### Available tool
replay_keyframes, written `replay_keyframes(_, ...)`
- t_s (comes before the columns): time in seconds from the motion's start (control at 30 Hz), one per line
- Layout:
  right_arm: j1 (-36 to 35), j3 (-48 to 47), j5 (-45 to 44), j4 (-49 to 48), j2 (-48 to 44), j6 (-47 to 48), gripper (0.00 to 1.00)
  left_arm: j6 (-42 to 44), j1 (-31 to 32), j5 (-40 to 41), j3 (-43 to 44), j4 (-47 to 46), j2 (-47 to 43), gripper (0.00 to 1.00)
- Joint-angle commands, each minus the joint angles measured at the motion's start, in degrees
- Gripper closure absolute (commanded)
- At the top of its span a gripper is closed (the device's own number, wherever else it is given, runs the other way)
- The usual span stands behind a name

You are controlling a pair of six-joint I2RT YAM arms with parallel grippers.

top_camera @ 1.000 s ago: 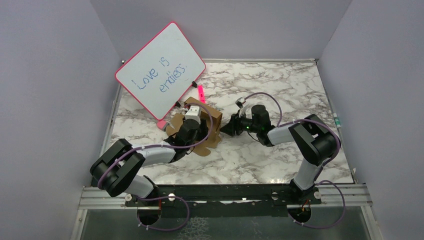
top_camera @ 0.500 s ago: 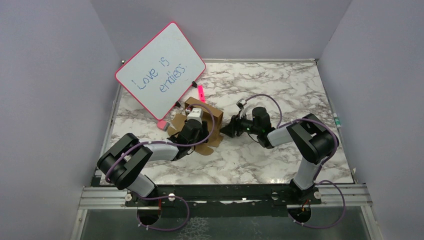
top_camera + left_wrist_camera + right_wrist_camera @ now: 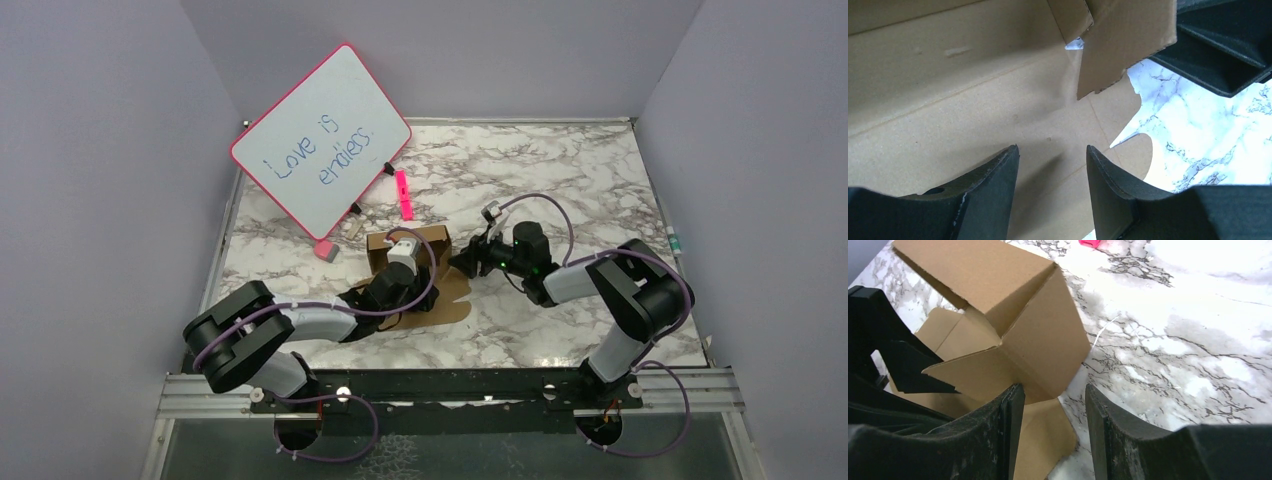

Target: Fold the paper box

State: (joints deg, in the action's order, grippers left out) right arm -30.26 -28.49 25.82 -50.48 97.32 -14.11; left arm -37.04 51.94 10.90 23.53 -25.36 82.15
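Trouble looks likeliest at the right end of the paper box, which sits partly raised near the middle of the marble table, back wall up and base flat. If the right gripper shoves the end flap while nothing pins the base, I reckon the sheet skids or the flap springs back down. Its jaws stand spread, the flap's lower edge just ahead of the gap, pinching nothing. The left gripper hangs over the base panel, jaws spread too, holding nothing. Whether they touch the cardboard I cannot tell.
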Motion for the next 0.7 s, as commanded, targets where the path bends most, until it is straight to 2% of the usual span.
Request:
replay_keyframes(0.0, -0.06, 0.83, -3.03, -0.82, -1.57, 2.78, 0.47, -2.92, 0.53, -1.49, -2.05, 5.58, -2.35, 0.46)
replay_keyframes(0.27, -0.07, 0.01, 2.43, -2.84, 1.09, 3.51, 0.47, 1.35, 0.61, -3.60, 1.34, 13.97, -9.51, 0.42)
replay_keyframes(0.47, -0.09, -0.81, 5.82, -3.18, 1.83, 4.43, 0.47, 4.45, 0.53, -6.62, 5.69, 24.01, -17.61, 0.38)
replay_keyframes(0.67, -0.08, -1.21, 7.77, -4.06, 3.05, 4.35, 0.47, 8.82, -0.87, -0.77, 14.73, 35.25, -23.58, 0.37)
